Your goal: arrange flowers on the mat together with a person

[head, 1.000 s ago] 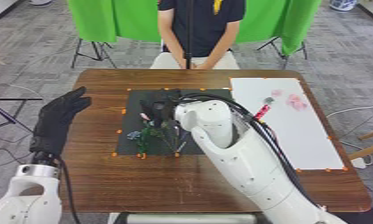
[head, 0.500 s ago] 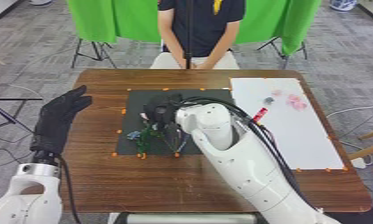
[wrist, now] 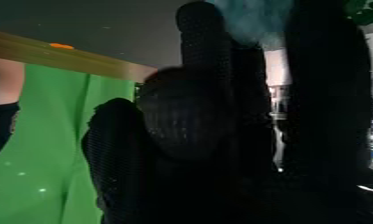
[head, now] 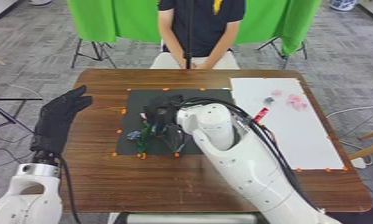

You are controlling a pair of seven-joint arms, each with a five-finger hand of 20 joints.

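Note:
My right hand (head: 164, 108) is over the dark mat (head: 197, 146) in the head view, beside the green stems (head: 145, 138). A blue-grey flower (head: 134, 135) and a small pink bloom (head: 143, 116) lie on the mat's left part. In the right wrist view, my right hand (wrist: 321, 90) has several fingers extended, with a blurred blue-green flower (wrist: 253, 19) near their tips and dark green leaves (wrist: 367, 9) farther over. Contact with the flower is hidden. My left hand (head: 60, 117) is held off the table's left edge, fingers partly bent.
A white sheet (head: 300, 135) covers the table's right side, with pink blooms (head: 295, 102) and a small grey flower (head: 269, 100) on it. Orange markers edge the mat and sheet. Brown table (head: 165, 187) extends in front. My right forearm crosses between mat and sheet.
My right hand and forearm have shifted slightly toward the near side, and the stems beside the hand have moved a little. My left hand has kept still.

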